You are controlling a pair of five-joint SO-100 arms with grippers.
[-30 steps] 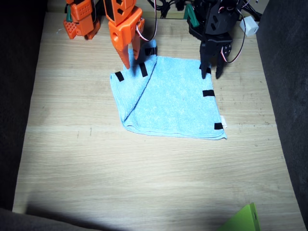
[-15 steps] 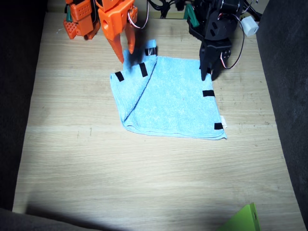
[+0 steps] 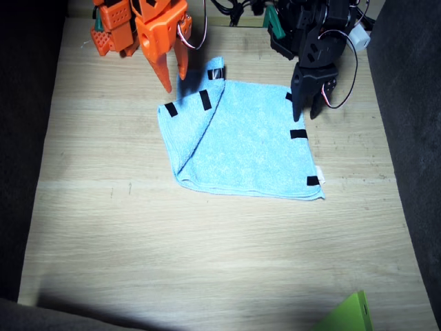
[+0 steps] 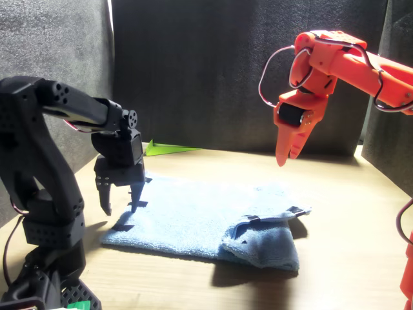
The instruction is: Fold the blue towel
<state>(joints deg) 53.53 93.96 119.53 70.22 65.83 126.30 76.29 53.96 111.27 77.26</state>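
The blue towel (image 3: 251, 145) lies flat on the wooden table, with its side nearest the right arm folded over into a triangular flap (image 3: 193, 124). Black tape strips show on the flap and along the opposite edge, beside a small white tag (image 3: 320, 172). My orange right gripper (image 3: 172, 77) hangs open and empty above the table, just off the flap's far corner. My black left gripper (image 3: 307, 112) is open, its fingertips straddling the taped edge near the far corner. In the front view the towel (image 4: 187, 216) spreads between the left gripper (image 4: 120, 201) and the raised right gripper (image 4: 288, 154).
A lime-green object corner (image 3: 353, 314) pokes in at the near edge and shows behind the left arm as a green object (image 4: 169, 149) in the front view. Dark walls enclose the table's sides. Both arm bases and their cables stand at the far edge.
The right gripper has lifted off the flap's corner and drawn back towards its base. The left gripper has shifted slightly outward along the towel's edge. The towel has not moved.
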